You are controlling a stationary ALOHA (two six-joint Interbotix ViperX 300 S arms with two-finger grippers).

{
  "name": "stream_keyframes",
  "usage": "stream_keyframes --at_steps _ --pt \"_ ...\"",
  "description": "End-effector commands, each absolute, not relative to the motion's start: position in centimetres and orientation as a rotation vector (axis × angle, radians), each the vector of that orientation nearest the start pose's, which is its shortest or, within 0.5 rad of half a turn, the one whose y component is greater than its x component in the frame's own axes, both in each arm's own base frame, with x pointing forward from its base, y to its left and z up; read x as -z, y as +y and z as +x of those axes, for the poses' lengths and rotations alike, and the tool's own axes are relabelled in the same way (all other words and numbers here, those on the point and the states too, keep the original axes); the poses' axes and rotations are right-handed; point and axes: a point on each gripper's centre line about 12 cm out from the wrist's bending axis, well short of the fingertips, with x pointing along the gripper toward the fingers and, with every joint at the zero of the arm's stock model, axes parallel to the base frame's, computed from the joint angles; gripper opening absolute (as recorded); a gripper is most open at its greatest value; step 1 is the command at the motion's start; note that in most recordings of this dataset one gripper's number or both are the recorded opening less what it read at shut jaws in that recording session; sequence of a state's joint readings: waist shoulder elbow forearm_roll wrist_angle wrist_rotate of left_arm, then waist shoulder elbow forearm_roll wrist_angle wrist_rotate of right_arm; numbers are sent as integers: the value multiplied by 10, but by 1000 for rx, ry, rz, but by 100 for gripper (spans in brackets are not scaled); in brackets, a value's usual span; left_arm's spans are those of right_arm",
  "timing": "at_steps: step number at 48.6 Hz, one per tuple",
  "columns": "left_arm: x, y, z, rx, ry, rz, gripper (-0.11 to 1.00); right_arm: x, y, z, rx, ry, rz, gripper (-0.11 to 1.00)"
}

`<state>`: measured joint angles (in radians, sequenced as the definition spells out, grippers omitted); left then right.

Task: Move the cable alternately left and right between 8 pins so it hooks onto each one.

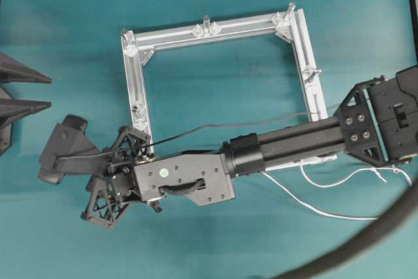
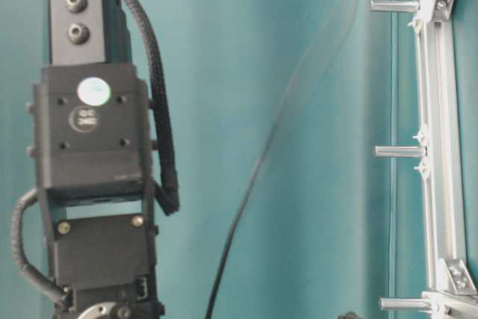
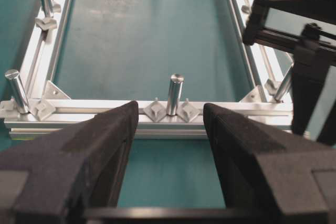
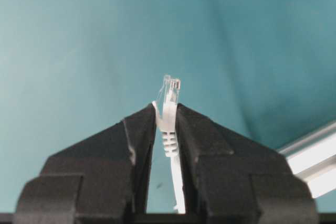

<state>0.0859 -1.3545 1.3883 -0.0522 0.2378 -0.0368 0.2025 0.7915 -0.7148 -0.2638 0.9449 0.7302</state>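
R gripper [image 4: 167, 115] is closed on the cable [image 4: 169, 129], connector end up, centre of wrist view. Rest of the cable lies lower right in overhead view, below the frame [image 1: 134, 89]. L gripper [image 3: 170, 129] is open, holds nothing, facing a pin [image 3: 174, 94].

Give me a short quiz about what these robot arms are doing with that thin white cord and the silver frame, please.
1. True or false: the left gripper holds the thin white flexible cable.
2. What pinches the cable's clear plug end? A) left gripper B) right gripper C) nothing
3. Fill in: the square silver aluminium frame lies on a ___ table.
Key: 1 false, its jaws stand open and empty; 2 B; 3 teal.
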Motion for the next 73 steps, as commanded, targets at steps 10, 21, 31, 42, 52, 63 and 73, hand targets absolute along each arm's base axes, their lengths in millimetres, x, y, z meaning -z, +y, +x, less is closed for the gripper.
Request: stream_keyframes --at_steps 10,21,31,42,52,63,73 --pt "-214 9 135 -81 255 -113 55 -194 73 597 407 917 396 14" --pt "-214 9 135 -81 255 -111 55 -198 49 571 479 893 465 14" --pt "-211 9 134 -81 263 -113 55 -201 33 540 528 883 536 14" --pt "-212 9 135 -81 260 -112 55 -195 15 518 582 912 559 14" --pt "-214 9 135 -81 254 -111 55 -191 -20 517 571 960 532 14" --pt "-210 9 134 -81 261 -110 55 -192 -57 534 468 1003 488 14" --pt "-211 9 134 -81 258 -113 55 -187 -74 563 410 1010 453 14"
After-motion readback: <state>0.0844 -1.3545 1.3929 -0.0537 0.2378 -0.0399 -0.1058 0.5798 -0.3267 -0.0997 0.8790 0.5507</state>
